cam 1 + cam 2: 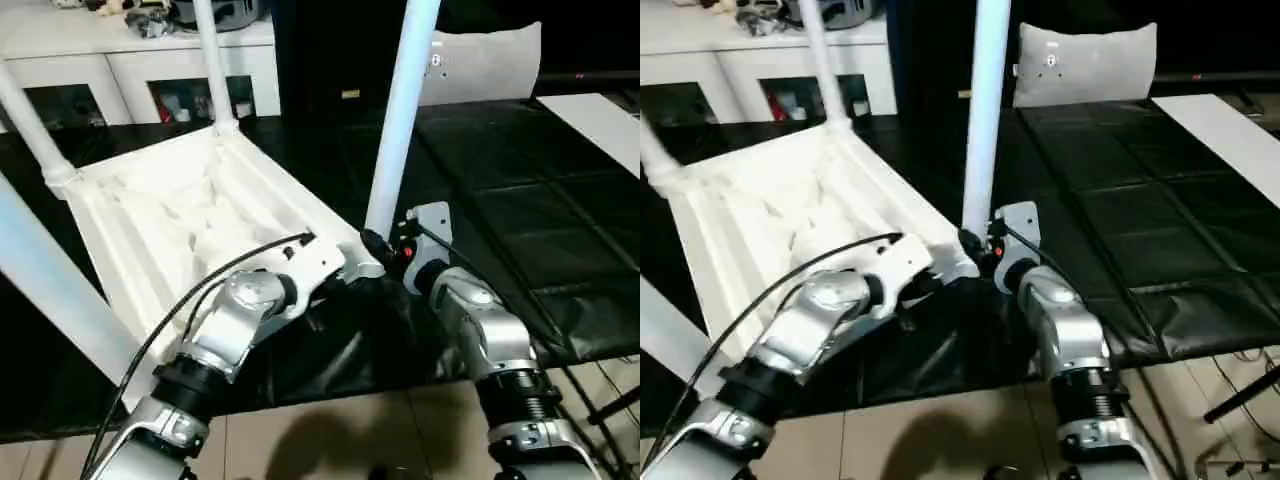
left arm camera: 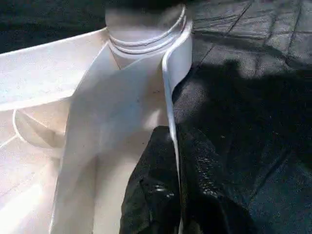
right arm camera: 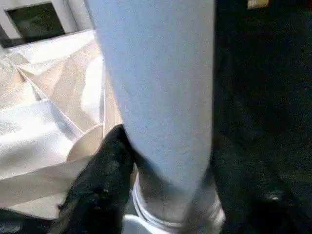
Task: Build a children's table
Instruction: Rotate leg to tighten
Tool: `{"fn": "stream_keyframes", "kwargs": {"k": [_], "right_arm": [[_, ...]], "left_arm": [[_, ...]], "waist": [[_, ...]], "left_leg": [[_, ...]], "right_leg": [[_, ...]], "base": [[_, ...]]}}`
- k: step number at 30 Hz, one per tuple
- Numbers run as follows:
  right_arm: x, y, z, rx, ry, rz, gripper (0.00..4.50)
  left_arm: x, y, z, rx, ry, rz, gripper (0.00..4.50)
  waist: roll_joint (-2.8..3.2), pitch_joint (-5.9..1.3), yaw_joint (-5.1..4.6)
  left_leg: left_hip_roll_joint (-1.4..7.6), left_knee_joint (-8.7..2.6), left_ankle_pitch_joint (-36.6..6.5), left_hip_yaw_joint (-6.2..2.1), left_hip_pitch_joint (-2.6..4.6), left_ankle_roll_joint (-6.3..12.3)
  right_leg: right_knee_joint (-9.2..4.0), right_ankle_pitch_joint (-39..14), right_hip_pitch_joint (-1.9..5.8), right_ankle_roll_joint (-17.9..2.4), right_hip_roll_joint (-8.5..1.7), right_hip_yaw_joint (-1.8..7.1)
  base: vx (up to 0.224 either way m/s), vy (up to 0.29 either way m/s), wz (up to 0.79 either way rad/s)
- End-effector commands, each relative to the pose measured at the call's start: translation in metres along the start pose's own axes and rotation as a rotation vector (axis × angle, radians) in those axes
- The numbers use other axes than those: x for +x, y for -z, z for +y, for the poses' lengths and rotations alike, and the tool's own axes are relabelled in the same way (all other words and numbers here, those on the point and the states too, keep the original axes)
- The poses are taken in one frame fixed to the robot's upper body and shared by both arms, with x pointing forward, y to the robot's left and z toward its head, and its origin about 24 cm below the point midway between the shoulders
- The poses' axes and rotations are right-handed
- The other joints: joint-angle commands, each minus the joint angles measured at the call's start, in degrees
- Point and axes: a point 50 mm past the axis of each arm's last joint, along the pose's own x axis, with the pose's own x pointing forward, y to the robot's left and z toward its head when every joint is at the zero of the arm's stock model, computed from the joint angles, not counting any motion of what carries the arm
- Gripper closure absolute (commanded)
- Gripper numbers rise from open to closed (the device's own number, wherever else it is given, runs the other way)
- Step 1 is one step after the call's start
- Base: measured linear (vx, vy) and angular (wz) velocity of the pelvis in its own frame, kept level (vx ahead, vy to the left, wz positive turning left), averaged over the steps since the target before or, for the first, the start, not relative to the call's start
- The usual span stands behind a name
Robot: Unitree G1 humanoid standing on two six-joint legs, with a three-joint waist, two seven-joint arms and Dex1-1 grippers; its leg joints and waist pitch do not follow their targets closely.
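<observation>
Left eye view: last leg going into its socket

The table top [image 1: 190, 215] lies underside-up at the bench's near edge. Left wrist view: left gripper [image 2: 178, 190], jaws pinching the stiff rim. Right wrist view: right gripper [image 3: 165, 195], jaws clamping the leg [image 3: 156, 83] low; smooth light plastic, probably slippery

**Around the work area**

A black cover [image 1: 520, 200] lies over the tabletop, marked with a grid of creases and bunched into glossy folds at the near edge. Beyond it stands a white cabinet [image 1: 140, 60] with glass doors; small things show behind the glass and some clutter sits on its top, too blurred to tell apart. A white cushion-like bag [image 1: 1085, 62] rests at the far side. A flat white board [image 1: 600, 120] lies on the right. Beige floor tiles [image 1: 940, 440] run below.
</observation>
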Motion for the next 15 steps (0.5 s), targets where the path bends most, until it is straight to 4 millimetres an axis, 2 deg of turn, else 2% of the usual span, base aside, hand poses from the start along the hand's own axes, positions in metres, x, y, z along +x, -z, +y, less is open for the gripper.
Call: {"fn": "stream_keyframes", "kwargs": {"k": [1, 2, 3, 4, 5, 6, 8, 10, 12, 15], "right_arm": [[0.000, 0.004, 0.010, -0.034, -0.096, 0.007, 1.61], [-0.006, 0.002, 0.007, -0.074, -0.129, -0.020, 1.50], [-0.009, 0.000, 0.005, -0.083, -0.148, -0.029, 1.44], [-0.012, -0.001, 0.003, -0.091, -0.164, -0.035, 1.41], [-0.017, -0.004, -0.001, -0.118, -0.204, -0.047, 1.36], [-0.021, -0.005, -0.003, -0.139, -0.231, -0.054, 1.12], [-0.028, -0.008, -0.006, -0.173, -0.283, -0.052, 1.04], [-0.036, -0.011, -0.012, -0.214, -0.333, -0.043, 0.86], [-0.046, -0.015, -0.019, -0.269, -0.391, -0.033, 0.59], [-0.054, -0.018, -0.022, -0.327, -0.462, -0.037, 0.59]], "left_arm": [[0.002, -0.025, -0.008, 0.119, 0.083, -0.087, 4.50], [-0.003, -0.019, -0.002, 0.133, 0.075, -0.074, 4.50], [-0.005, -0.017, 0.001, 0.139, 0.075, -0.071, 4.50], [-0.007, -0.015, 0.003, 0.142, 0.075, -0.068, 4.50], [-0.011, -0.010, 0.007, 0.145, 0.073, -0.063, 4.50], [-0.013, -0.008, 0.010, 0.150, 0.075, -0.061, 4.50], [-0.017, -0.003, 0.013, 0.146, 0.088, -0.053, 4.50], [-0.021, 0.000, 0.015, 0.172, 0.118, -0.057, 4.50], [-0.027, 0.004, 0.016, 0.191, 0.177, -0.066, 4.50], [-0.031, 0.008, 0.015, 0.206, 0.237, -0.078, 4.50]], "waist": [[0.19, -4.04, 0.60], [0.28, -4.11, 1.19], [0.20, -4.17, 1.42], [0.13, -4.32, 1.97], [-0.12, -4.44, 2.24], [-0.13, -4.38, 2.47], [-0.02, -4.41, 3.40], [0.05, -4.34, 3.64], [0.06, -4.31, 4.02], [0.09, -4.18, 4.35]], "left_leg": [[0.96, -4.67, -18.2, 0.15, 0.15, 2.37], [1.04, -4.69, -16.2, 0.22, -0.15, 2.79], [1.01, -4.63, -15.3, 0.31, -0.35, 3.07], [1.08, -4.48, -14.0, 0.51, -0.10, 3.57], [0.87, -4.23, -11.9, 0.59, -0.55, 4.07], [0.83, -4.18, -11.1, 0.59, -0.80, 4.35], [0.87, -3.95, -9.4, 0.80, -0.78, 4.82], [1.03, -4.01, -8.5, 0.75, -0.88, 4.89], [1.03, -3.98, -8.9, 0.77, -0.71, 4.86], [1.26, -4.19, -10.5, 0.77, -0.58, 4.42]], "right_leg": [[-3.43, -19.6, 2.72, -7.9, -2.52, 2.69], [-2.72, -16.7, 3.03, -9.1, -2.42, 2.96], [-2.57, -15.6, 3.15, -9.3, -2.43, 3.07], [-2.39, -14.5, 3.01, -9.7, -2.43, 3.20], [-1.90, -12.7, 3.30, -10.3, -2.48, 3.38], [-1.74, -12.7, 3.31, -10.4, -2.46, 3.41], [-1.82, -14.2, 3.39, -9.8, -2.60, 3.40], [-1.77, -14.9, 3.36, -9.4, -2.58, 3.39], [-1.95, -16.2, 3.28, -8.8, -2.47, 3.36], [-2.00, -17.4, 3.08, -8.6, -2.38, 3.41]], "base": [[0.000, 0.000, 0.00], [0.000, 0.000, 0.00], [0.000, 0.000, 0.00], [0.000, 0.000, 0.00], [0.000, 0.000, 0.00], [0.000, 0.000, 0.00], [0.000, 0.000, 0.00], [0.000, 0.000, 0.00], [0.000, 0.000, 0.00], [0.000, 0.000, 0.00]]}}
